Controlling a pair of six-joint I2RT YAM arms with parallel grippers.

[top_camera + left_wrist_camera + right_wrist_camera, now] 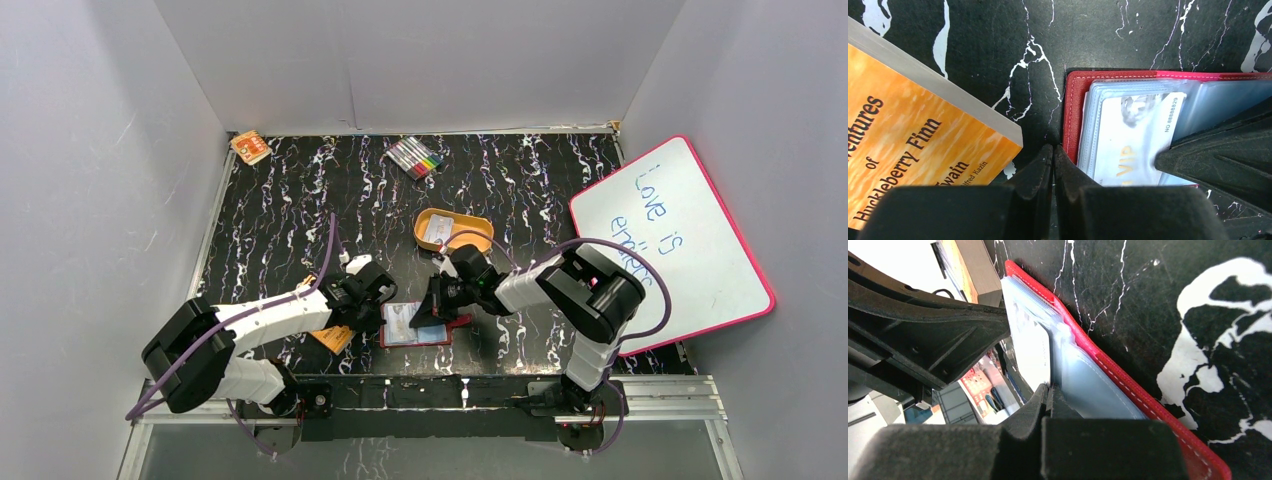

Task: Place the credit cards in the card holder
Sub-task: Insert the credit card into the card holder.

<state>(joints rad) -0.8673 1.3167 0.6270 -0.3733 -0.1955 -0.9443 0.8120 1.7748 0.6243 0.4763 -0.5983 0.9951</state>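
1. Locate the card holder [418, 333]. It lies open and flat on the counter [290, 220], at the near edge between the two arms. Its red border is visible; its right-hand part is hidden under the right arm's fingers in the left wrist view.

2. Locate the credit card [1133, 135]. It sits inside a clear pocket [1093, 385] on the holder's left half. You can read gold "VIP" lettering and a printed number along one long edge. The card's lower right corner is covered by the right pincer [1049, 396], and the pocket film blurs the rest of its print.

3. Check the left pincer [1053, 156]. Its fingers are pressed together with nothing visible between them. The tips sit just beside the holder's left edge, between the holder and the orange book [923, 150]. The book is cut off by the frame, so only part of its title shows.

4. Check the right pincer. Its fingers are pressed together, tips down on the clear pockets at the card's edge. You cannot tell whether a thin pocket sheet is nipped between them.

5. Note the orange tin [478, 232] farther back. It holds a pale flat item, too small to identify.

6. Markers [416, 157] lie near the back wall. A whiteboard [680, 250] leans at the right.
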